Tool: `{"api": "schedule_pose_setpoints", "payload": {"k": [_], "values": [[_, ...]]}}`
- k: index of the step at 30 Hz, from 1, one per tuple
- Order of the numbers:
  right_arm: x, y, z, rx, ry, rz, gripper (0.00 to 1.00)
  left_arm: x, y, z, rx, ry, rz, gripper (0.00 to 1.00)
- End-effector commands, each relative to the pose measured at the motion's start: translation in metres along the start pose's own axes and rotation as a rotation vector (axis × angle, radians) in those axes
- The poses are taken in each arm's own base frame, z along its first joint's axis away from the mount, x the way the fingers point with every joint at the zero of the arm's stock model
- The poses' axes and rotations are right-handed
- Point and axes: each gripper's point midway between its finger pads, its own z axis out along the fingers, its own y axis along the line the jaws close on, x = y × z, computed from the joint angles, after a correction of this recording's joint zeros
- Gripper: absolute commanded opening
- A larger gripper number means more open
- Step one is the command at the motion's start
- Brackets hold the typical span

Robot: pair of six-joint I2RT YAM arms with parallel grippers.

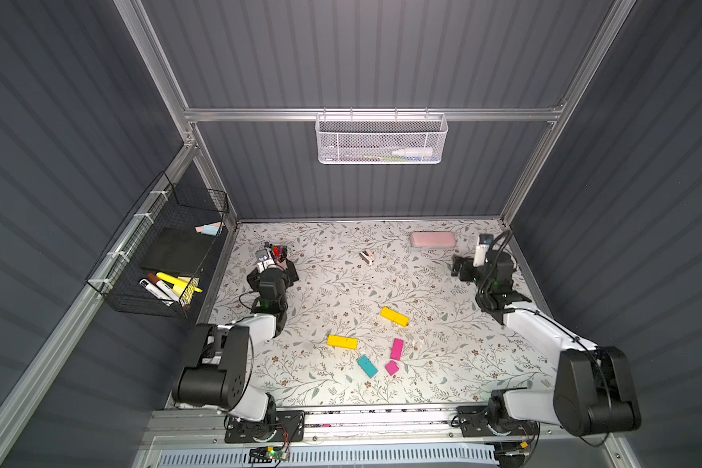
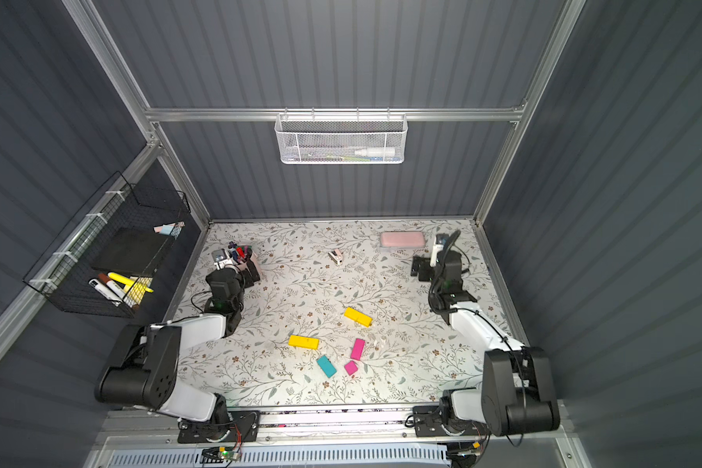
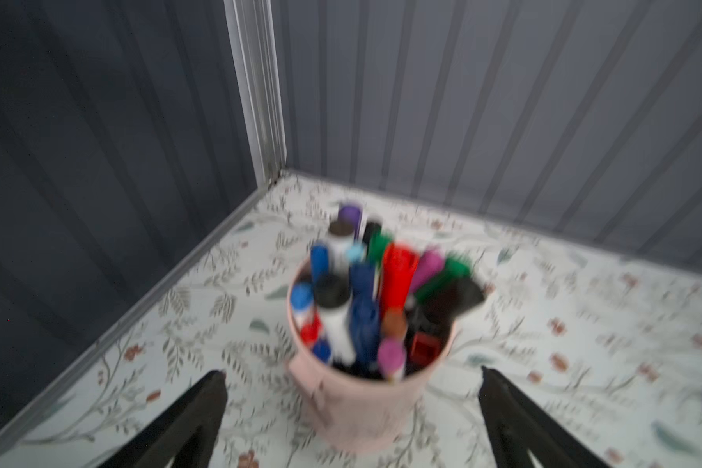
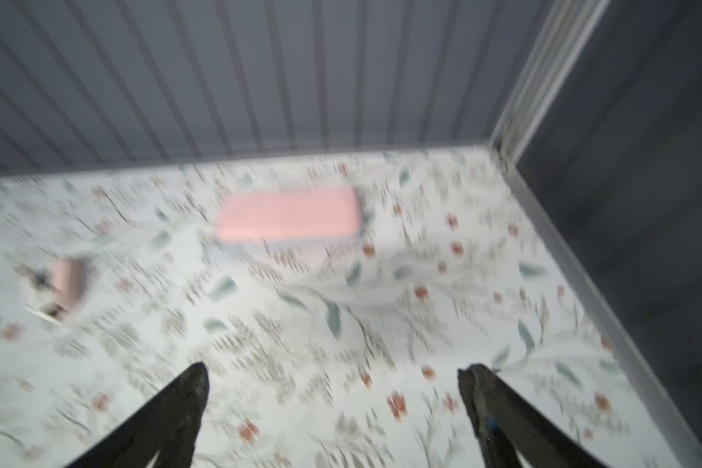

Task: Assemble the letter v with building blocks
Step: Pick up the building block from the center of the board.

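Currently building blocks (image 1: 397,349) scattered lower centre of top view, below both grippers. Jaws wide, empty: left gripper (image 3: 351,370) facing pen cup (image 3: 361,405), right gripper (image 4: 333,366) facing pink case (image 4: 288,219). Nearer left arm: near-level yellow brick (image 1: 342,342); nearer right: slanted yellow brick (image 1: 394,316).

No writing can be read anywhere: the markers (image 1: 157,288) in the black wire basket (image 1: 142,306) are too small, and the pens (image 3: 398,279) in the pink cup (image 3: 357,409) are blurred.
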Motion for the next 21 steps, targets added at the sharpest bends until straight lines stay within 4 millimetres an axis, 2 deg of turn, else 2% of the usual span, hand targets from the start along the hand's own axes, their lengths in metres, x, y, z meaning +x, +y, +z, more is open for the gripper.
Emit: {"api": "schedule_pose_setpoints", "payload": {"k": [1, 3, 4, 5, 8, 9, 11, 13, 15, 17, 21], "values": [[-0.027, 0.036, -0.029, -0.028, 0.111, -0.027, 0.99, -0.025, -0.004, -0.011, 0.011, 0.048, -0.183, 0.99], [-0.039, 0.041, -0.030, -0.013, 0.104, 0.192, 0.99, -0.036, -0.021, -0.012, 0.070, 0.110, -0.216, 1.00], [-0.033, 0.046, -0.028, -0.044, 0.136, 0.299, 0.99, -0.038, -0.026, -0.011, 0.072, 0.159, -0.234, 0.99], [-0.026, 0.062, -0.023, -0.155, 0.164, 0.281, 0.99, -0.038, -0.031, -0.010, 0.078, 0.206, -0.238, 0.99], [0.009, 0.114, -0.018, -0.491, 0.257, 0.148, 0.99, -0.036, -0.036, -0.007, 0.047, 0.302, -0.207, 0.99], [0.025, 0.125, -0.018, -0.519, 0.312, 0.096, 0.99, -0.033, -0.038, -0.009, 0.031, 0.324, -0.189, 0.99], [0.056, 0.138, -0.023, -0.465, 0.436, -0.030, 0.99, -0.031, -0.039, -0.013, -0.001, 0.354, -0.181, 1.00], [0.083, 0.156, -0.038, -0.435, 0.521, -0.198, 0.99, -0.028, -0.036, -0.016, -0.031, 0.382, -0.200, 0.99], [0.109, 0.167, -0.055, -0.409, 0.589, -0.316, 0.99, -0.027, -0.036, -0.017, -0.032, 0.394, -0.208, 1.00], [0.128, 0.173, -0.067, -0.417, 0.647, -0.353, 0.99, -0.024, -0.040, -0.016, -0.013, 0.403, -0.214, 0.99], [0.159, 0.179, -0.090, -0.447, 0.769, -0.411, 0.99, -0.022, -0.050, -0.014, 0.026, 0.430, -0.218, 1.00]]}}
